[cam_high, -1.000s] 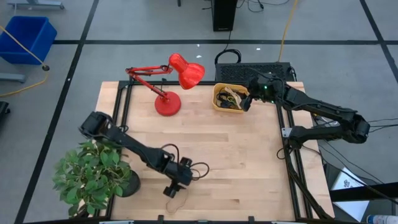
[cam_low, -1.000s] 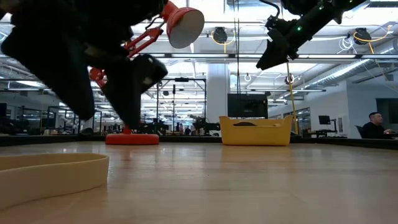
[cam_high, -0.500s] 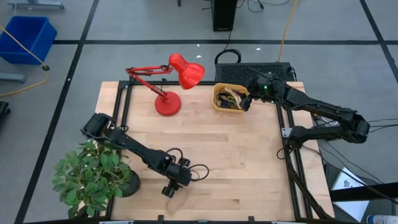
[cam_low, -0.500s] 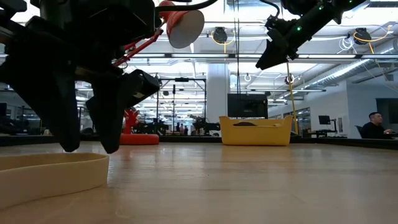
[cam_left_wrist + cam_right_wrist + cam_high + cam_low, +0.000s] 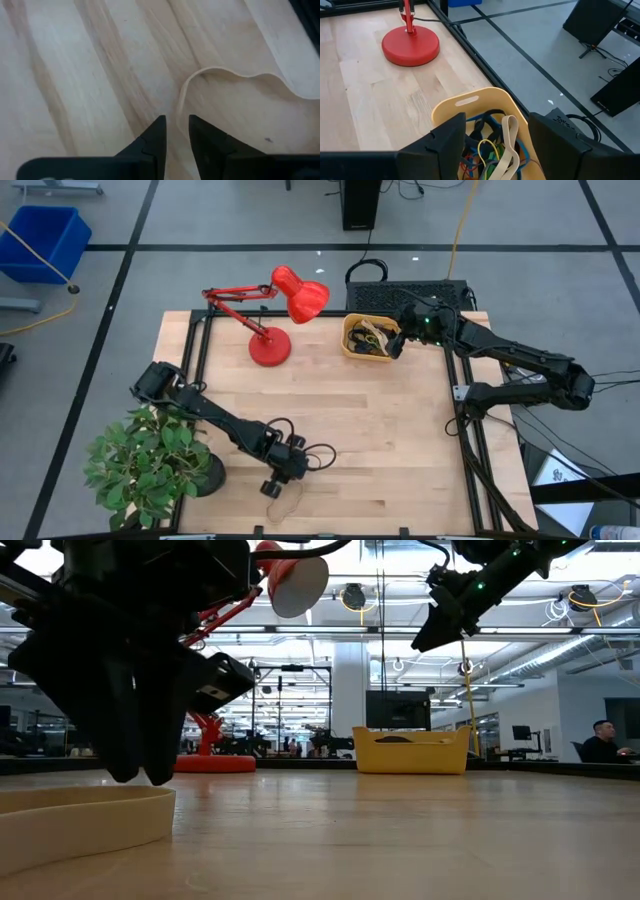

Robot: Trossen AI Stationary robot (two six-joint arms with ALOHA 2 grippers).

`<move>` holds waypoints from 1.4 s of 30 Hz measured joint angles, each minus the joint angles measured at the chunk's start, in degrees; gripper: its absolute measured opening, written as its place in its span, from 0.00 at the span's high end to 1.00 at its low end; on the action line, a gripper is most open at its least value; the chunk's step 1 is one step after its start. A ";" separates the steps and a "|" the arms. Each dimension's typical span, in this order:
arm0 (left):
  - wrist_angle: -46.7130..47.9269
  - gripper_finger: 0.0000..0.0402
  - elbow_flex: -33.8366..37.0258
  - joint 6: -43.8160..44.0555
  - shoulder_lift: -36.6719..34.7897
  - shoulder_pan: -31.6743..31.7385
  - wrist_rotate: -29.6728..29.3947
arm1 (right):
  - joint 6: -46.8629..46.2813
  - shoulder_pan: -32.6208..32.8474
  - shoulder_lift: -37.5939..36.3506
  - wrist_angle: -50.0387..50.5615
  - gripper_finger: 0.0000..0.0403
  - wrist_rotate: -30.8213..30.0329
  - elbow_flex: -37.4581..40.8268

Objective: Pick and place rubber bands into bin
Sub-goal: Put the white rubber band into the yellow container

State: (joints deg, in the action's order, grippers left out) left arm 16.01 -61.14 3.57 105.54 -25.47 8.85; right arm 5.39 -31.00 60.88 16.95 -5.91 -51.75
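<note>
Change: left gripper (image 5: 174,131) has come lower and narrowed its fingers to a slim gap since a moment ago.
Near item: tan rubber band (image 5: 235,80), flat on the table (image 5: 380,430) at its near edge, just ahead of those fingertips, not yet grasped.
Far item: yellow bin (image 5: 470,105) at the back, holding many bands.
Right gripper (image 5: 492,145): half open, empty, above the bin.
Progress: seemingly one band left.
View note: the right wrist and high views show the bin's contents.
</note>
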 joint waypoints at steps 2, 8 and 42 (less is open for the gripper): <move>-0.01 0.79 0.00 -0.13 0.00 -0.02 0.68 | 0.00 0.00 0.00 0.00 0.48 0.00 0.00; -0.05 0.79 0.00 -2.17 0.10 -0.02 1.14 | 0.00 0.00 -0.02 -0.43 0.47 0.00 0.35; 1.00 0.99 0.17 3.26 -2.24 7.24 1.25 | 1.10 0.02 -0.87 -12.49 0.49 20.65 7.17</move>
State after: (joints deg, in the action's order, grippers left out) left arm 17.01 -60.97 6.83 103.29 -18.24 10.11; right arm 6.49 -30.98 60.01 4.46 14.74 -44.58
